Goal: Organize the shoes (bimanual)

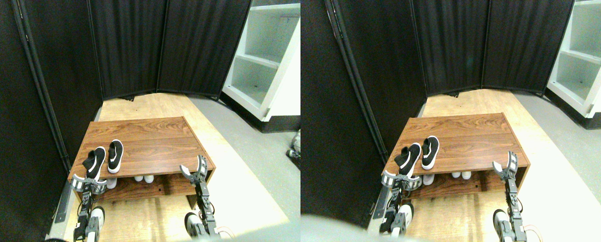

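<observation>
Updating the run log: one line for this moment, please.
black shoes: on shoe rack top, left side | pale shoes: lower shelf | left gripper: by rack's front-left corner | right gripper: open, front-right edge

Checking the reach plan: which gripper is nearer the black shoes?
Left. The left gripper sits just below the black shoes at the shelf's front edge; the right gripper is far off, near the right corner.

High, forward-and-down stereo view over wooden shoe rack (144, 138), both halves nearly identical.
</observation>
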`<state>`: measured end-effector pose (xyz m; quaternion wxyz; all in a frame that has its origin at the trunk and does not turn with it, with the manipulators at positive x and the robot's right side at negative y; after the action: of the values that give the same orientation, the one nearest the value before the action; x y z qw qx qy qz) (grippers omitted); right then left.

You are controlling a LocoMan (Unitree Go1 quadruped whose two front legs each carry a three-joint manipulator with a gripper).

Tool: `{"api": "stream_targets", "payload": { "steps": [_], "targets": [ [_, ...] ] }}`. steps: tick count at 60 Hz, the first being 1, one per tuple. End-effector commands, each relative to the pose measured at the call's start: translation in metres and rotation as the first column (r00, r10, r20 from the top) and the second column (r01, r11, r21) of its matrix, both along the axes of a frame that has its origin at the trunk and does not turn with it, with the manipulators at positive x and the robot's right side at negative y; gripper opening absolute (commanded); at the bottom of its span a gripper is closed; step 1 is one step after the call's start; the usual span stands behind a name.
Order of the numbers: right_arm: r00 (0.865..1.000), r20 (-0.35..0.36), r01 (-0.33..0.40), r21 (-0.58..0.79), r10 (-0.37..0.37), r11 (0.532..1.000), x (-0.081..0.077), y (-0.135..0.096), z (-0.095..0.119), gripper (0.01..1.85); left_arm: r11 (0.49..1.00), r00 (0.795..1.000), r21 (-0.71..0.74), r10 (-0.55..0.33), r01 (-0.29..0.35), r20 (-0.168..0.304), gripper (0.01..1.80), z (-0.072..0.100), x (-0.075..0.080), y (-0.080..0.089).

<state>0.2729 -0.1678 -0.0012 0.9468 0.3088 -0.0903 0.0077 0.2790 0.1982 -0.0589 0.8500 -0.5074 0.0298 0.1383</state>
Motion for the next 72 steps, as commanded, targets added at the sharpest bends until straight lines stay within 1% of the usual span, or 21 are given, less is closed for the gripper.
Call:
{"api": "stream_targets", "payload": {
  "steps": [1,5,11,19,25,29,35,40,42,47,49,50,55,56,58,59,61,63,67,69,72],
  "targets": [
    [0.999,0.038,-0.016,0.013,0.015,1.0,-0.003,0.0,0.011,0.67,1.0,1.0,-0.015,-0.008,0.008,0.026,1.5,-0.002,0.01,-0.004],
    [0.999,0.03,-0.011,-0.003,0.011,1.0,-0.005,0.001,0.012,0.67,1.0,1.0,-0.026,-0.003,0.004,0.03,1.51,-0.007,0.015,-0.004],
    [0.999,0.04,-0.024,-0.002,0.024,1.0,-0.005,0.0,0.012,0.66,1.0,1.0,-0.021,-0.003,0.004,0.028,1.5,-0.012,0.022,-0.004],
    [0.999,0.033,-0.018,-0.023,0.018,1.0,-0.006,-0.001,0.013,0.67,0.999,1.0,-0.024,-0.021,0.021,0.019,1.5,-0.017,0.031,-0.002],
    [0.999,0.035,-0.022,-0.021,0.022,1.0,-0.005,-0.001,0.013,0.68,1.0,0.999,-0.024,-0.02,0.021,0.025,1.49,-0.017,0.033,-0.002],
    [0.999,0.028,-0.016,-0.015,0.016,1.0,-0.005,-0.002,0.012,0.68,0.999,0.999,-0.029,-0.017,0.017,0.031,1.48,-0.016,0.032,-0.002],
    [1.0,0.019,-0.007,-0.022,0.008,1.0,-0.005,-0.003,0.012,0.69,0.999,0.999,-0.049,-0.019,0.021,0.038,1.46,-0.013,0.025,-0.003],
    [1.0,0.013,0.007,-0.03,-0.007,1.0,-0.005,-0.003,0.012,0.7,0.999,0.999,-0.042,-0.014,0.016,0.048,1.48,-0.008,0.012,-0.005],
    [1.0,0.012,0.007,-0.029,-0.007,1.0,-0.005,-0.003,0.012,0.71,0.999,0.999,-0.04,-0.013,0.015,0.048,1.48,-0.007,0.011,-0.005],
    [1.0,0.008,0.01,-0.018,-0.01,1.0,-0.005,-0.003,0.012,0.7,0.998,0.998,-0.052,-0.017,0.02,0.054,1.41,-0.003,-0.003,-0.005],
    [1.0,0.009,0.011,-0.019,-0.011,1.0,-0.004,-0.003,0.012,0.7,0.998,0.998,-0.053,-0.017,0.02,0.055,1.41,-0.003,-0.005,-0.005],
    [1.0,0.017,0.005,-0.031,-0.005,1.0,-0.004,-0.002,0.012,0.69,0.998,0.998,-0.063,-0.015,0.018,0.058,1.4,0.0,-0.012,-0.004],
    [1.0,0.014,-0.008,-0.013,0.009,1.0,-0.004,-0.001,0.011,0.69,0.999,0.998,-0.023,-0.028,0.029,0.055,1.43,0.006,-0.024,-0.002],
    [0.999,0.029,-0.016,-0.018,0.017,1.0,-0.003,-0.001,0.01,0.69,0.999,0.998,-0.028,-0.026,0.027,0.055,1.44,0.007,-0.027,-0.001],
    [0.999,0.032,-0.025,-0.013,0.026,1.0,-0.002,-0.001,0.009,0.68,0.999,0.998,-0.028,-0.024,0.026,0.055,1.5,0.009,-0.031,0.002],
    [0.999,0.034,-0.026,-0.006,0.026,1.0,-0.002,0.0,0.009,0.67,0.999,0.998,-0.022,-0.028,0.03,0.06,1.49,0.01,-0.033,0.004],
    [0.999,0.038,-0.024,-0.001,0.024,1.0,-0.002,0.0,0.008,0.67,0.999,0.997,-0.013,-0.032,0.033,0.067,1.44,0.011,-0.035,0.006],
    [0.999,0.036,-0.022,0.002,0.022,1.0,-0.002,0.0,0.008,0.67,1.0,0.997,0.001,-0.021,0.021,0.073,1.41,0.013,-0.036,0.009],
    [0.999,0.028,-0.017,0.003,0.016,1.0,-0.002,0.0,0.008,0.68,0.998,0.995,0.055,-0.025,0.02,0.099,1.29,0.018,-0.038,0.021],
    [0.999,0.035,-0.015,0.004,0.015,1.0,-0.002,0.0,0.007,0.68,0.995,0.992,0.099,-0.008,-0.004,0.122,1.2,0.023,-0.038,0.029],
    [0.999,0.039,-0.014,-0.001,0.014,1.0,-0.002,0.0,0.007,0.68,0.993,0.991,0.12,-0.006,-0.011,0.136,1.12,0.026,-0.038,0.036]
  ]
}}
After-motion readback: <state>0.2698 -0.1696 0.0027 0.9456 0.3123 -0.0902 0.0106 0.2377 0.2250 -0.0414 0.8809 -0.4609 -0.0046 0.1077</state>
